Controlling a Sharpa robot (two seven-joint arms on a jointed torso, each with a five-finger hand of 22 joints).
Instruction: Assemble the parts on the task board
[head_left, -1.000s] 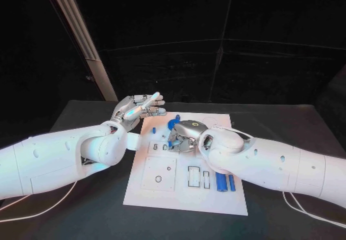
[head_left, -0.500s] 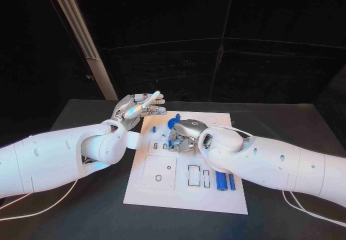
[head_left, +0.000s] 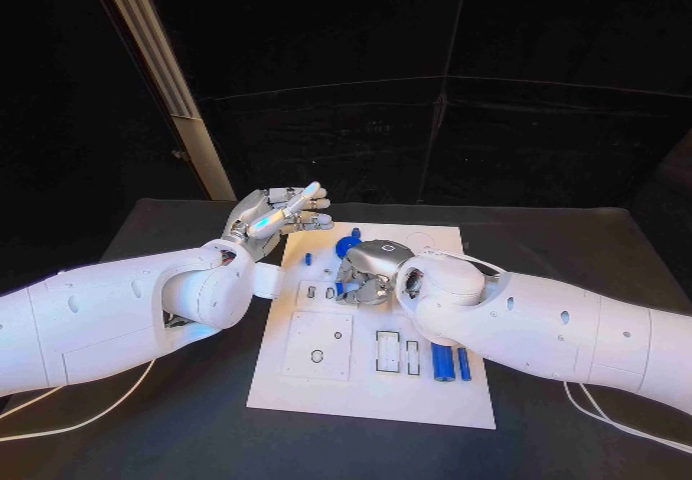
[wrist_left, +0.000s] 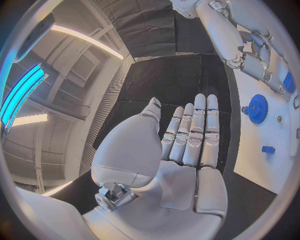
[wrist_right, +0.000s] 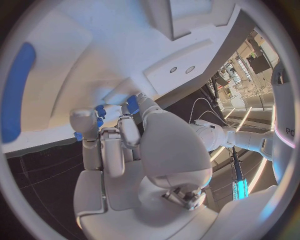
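The white task board (head_left: 368, 395) lies in the middle of the table. My right hand (head_left: 368, 270) hangs above its middle with the fingers curled in. The fingertips (wrist_right: 128, 122) close round a small blue part (wrist_right: 100, 111) held above the board (wrist_right: 94, 60). My left hand (head_left: 281, 215) hangs above the board's far left corner, flat, fingers straight and nothing in it (wrist_left: 187, 140). A blue gear (head_left: 346, 243) (wrist_left: 257, 108) stands on the board just beyond the right hand. A small blue peg (head_left: 307, 259) (wrist_left: 268, 149) sits to the gear's left.
Two long blue bars (head_left: 443, 362) lie side by side on the board's near right part, beside rectangular slots (head_left: 388, 352). A square plate with an oval hole (head_left: 317, 348) occupies the near left part. Black tabletop (head_left: 577, 240) surrounds the board.
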